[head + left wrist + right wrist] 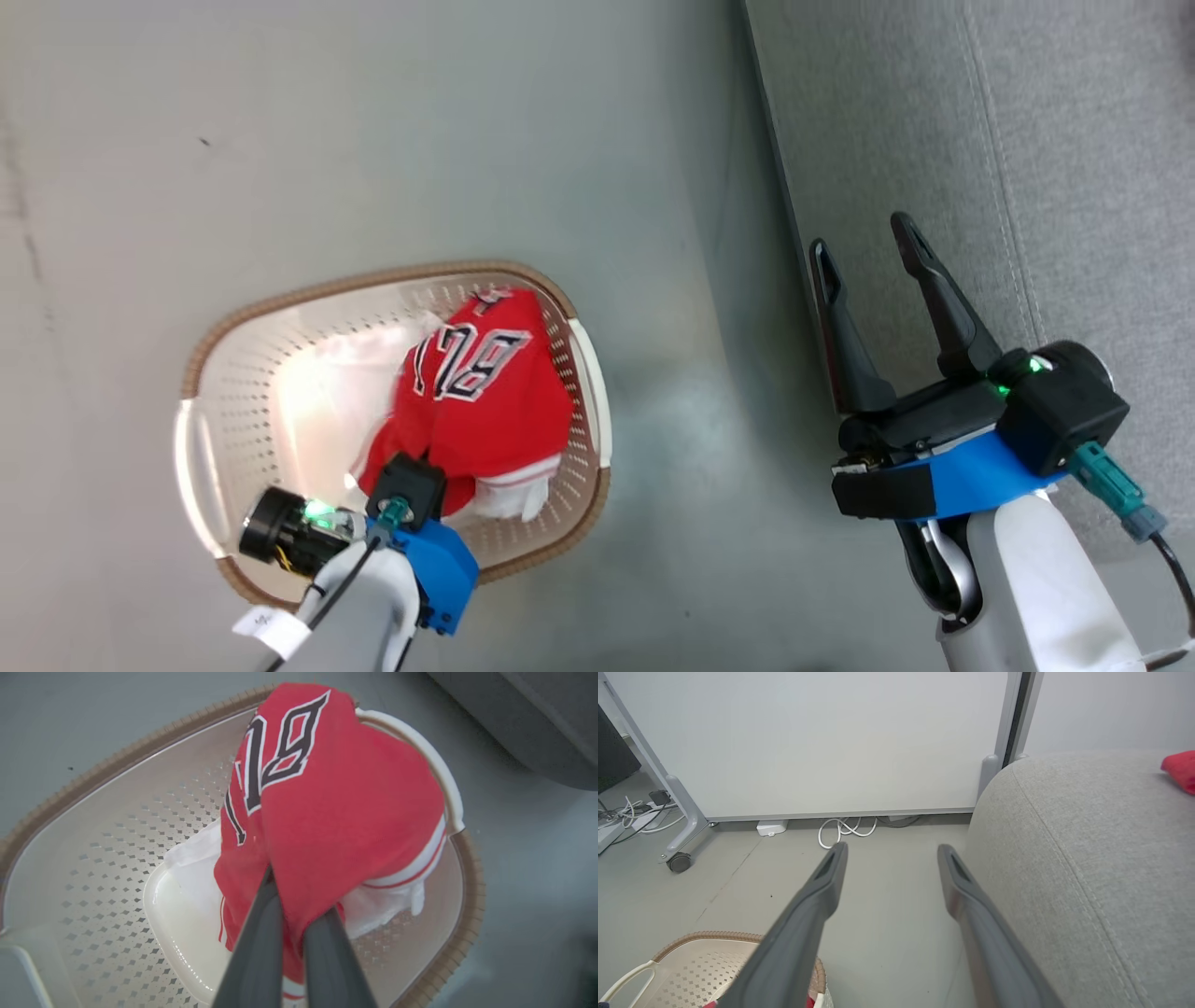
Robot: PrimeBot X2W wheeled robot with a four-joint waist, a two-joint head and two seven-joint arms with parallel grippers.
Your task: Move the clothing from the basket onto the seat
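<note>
Left tool [299, 900] grips clothing [336, 812] over basket [117, 826]; seat [1074, 140] near, cables [845, 828] beyond

Pale forearms [1036, 579]; blue brackets [980, 476]; black camera housings [1064, 411], green lights [1004, 387]; teal plugs [1108, 483]; long dark jaws.

Bare floor [691, 233] lies open between basket [373, 277] and seat [934, 121].

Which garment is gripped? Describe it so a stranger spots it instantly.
Left of the grey seat, a cream basket stands on the floor. In it, pinched by the left gripper, is a red jersey. Unlike the white fabric beside it, it bears large black-and-white numerals.
</note>
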